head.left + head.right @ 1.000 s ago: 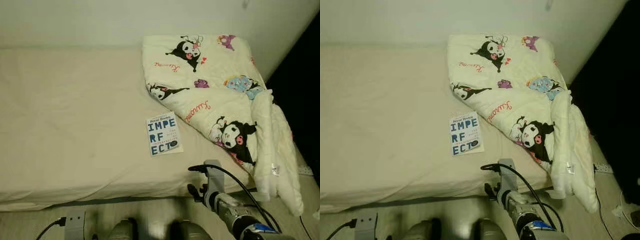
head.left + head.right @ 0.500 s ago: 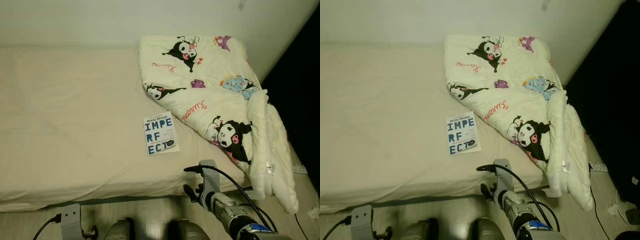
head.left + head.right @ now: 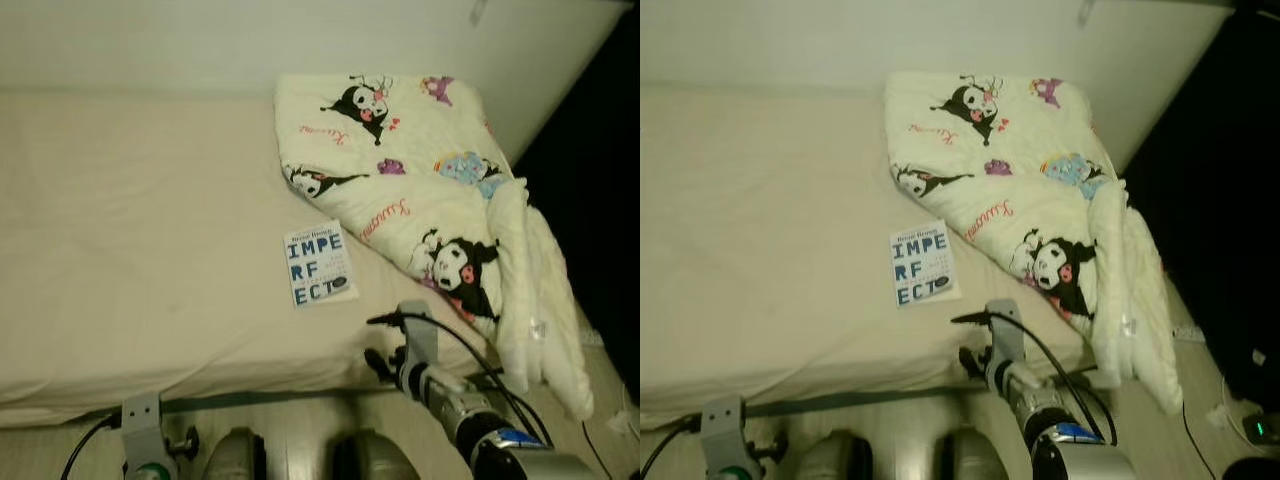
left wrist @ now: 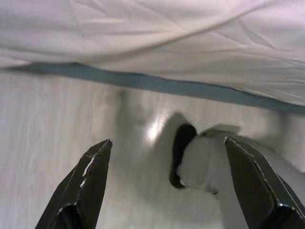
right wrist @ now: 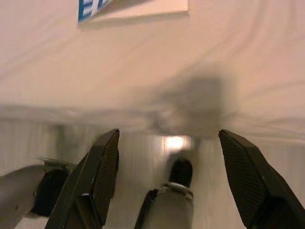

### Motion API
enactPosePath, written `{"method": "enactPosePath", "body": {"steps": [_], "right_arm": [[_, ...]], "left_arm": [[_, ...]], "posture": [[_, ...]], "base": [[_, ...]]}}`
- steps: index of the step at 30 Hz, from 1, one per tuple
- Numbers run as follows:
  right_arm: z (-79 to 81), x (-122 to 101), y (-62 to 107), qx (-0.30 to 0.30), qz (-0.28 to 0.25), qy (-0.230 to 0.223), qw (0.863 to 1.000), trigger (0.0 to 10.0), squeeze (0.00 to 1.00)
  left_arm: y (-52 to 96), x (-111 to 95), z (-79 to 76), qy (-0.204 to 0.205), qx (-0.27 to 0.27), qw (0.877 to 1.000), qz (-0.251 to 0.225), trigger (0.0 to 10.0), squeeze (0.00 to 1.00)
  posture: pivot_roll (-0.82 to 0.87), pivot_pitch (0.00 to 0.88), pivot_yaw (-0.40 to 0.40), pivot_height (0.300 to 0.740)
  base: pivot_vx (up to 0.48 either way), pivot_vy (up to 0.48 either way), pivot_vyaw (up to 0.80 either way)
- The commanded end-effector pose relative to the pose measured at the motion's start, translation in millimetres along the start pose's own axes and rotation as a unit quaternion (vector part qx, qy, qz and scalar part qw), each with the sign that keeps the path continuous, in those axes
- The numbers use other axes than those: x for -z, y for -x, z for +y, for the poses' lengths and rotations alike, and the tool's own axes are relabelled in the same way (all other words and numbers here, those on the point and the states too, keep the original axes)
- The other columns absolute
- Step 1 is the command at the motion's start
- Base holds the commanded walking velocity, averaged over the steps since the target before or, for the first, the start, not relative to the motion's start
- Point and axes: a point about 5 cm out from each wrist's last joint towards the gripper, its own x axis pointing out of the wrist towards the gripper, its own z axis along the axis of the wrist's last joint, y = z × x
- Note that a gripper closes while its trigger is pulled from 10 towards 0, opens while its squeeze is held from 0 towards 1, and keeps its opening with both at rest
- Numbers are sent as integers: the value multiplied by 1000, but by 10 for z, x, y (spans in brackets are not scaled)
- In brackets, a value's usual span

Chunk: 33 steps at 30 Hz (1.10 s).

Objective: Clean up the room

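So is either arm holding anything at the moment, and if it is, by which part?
Nothing is held. The right gripper has open jaws over the bed's front edge, short of the book. The left gripper is open too.

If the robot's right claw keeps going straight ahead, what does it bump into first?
Probably the bed: the open right claw points at the mattress edge, with the book lying further along. Depth is hard to judge.

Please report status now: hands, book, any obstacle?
Right hand open, low at bed edge, near book. Left hand open, moving. Blanket beside book.
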Motion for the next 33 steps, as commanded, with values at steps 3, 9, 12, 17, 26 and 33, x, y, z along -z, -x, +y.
{"method": "enactPosePath", "body": {"steps": [3,9,12,17,26,33], "right_arm": [[-49,-132,2,1,-31,-28,999,10000,0],[-55,-370,-12,-12,-77,-69,995,10000,0],[-20,-624,-18,-41,-127,-102,986,10000,0],[58,-920,-12,-85,-182,-132,971,10000,0],[184,-1450,48,-135,-259,-126,948,10000,0],[448,-2033,151,-169,-315,-62,932,10000,0]], "left_arm": [[-12,-73,19,-37,14,999,-20,10000,0],[-24,-158,29,-51,22,997,-43,10000,0],[-11,-173,39,-70,29,995,-58,10000,0],[17,-143,89,-79,26,994,-66,10000,0],[158,82,302,-107,13,992,-59,10000,0],[337,326,448,-123,14,991,-51,10000,0]], "posture": [[-57,69,17,613],[-43,104,38,593],[-33,131,49,578],[-20,169,65,558],[30,274,93,533],[67,356,104,508]], "base": [[0,0,0],[0,0,0],[0,0,0],[0,0,0],[0,0,0],[0,0,0]]}}
